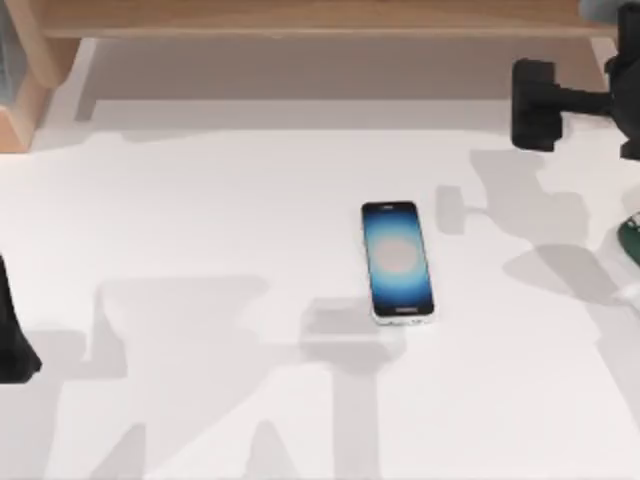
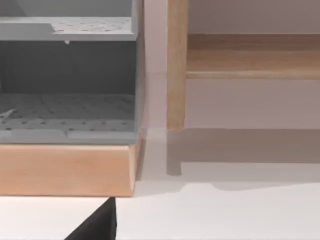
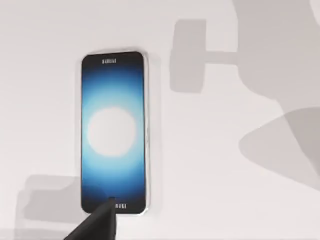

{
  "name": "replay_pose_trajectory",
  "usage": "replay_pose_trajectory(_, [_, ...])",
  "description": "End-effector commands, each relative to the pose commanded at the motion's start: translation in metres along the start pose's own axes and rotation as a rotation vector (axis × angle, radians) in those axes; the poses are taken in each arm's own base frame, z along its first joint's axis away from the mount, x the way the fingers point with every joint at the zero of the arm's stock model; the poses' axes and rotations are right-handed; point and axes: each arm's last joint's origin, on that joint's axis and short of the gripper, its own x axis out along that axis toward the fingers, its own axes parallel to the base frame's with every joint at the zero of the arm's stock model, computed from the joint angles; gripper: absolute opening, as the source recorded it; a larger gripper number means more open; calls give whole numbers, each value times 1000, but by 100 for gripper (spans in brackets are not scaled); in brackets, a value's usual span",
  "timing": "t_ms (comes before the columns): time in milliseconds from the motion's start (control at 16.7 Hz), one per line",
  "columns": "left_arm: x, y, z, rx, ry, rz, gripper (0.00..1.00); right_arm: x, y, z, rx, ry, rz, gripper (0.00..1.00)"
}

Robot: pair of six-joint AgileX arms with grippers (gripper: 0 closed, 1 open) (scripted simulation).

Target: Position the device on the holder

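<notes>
Smartphone [image 1: 397, 261], slim, blue-screened, silver-edged, lies flat on the white desk [image 1: 200, 220]; judged stiff, light, slippery, best pinched across long edges; pincer states cannot be told.

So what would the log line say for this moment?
device: flat on table, untouched | right gripper: at right edge, apart | left arm: left edge

A white table [image 1: 200, 230] crossed by soft grey shadows, wooden shelving [image 1: 300, 18] along its far edge.
</notes>
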Motion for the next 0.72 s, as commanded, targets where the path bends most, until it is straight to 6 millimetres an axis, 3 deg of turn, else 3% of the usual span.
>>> replay_pose_trajectory(300, [0,0,0,0,0,0,100,88,62,35,-17,290,-90,100])
replay_pose_trajectory(540, [0,0,0,0,0,0,100,153,96,34,-46,438,-158,100])
replay_pose_trajectory(720, [0,0,0,0,0,0,100,180,109,29,-62,488,-184,100])
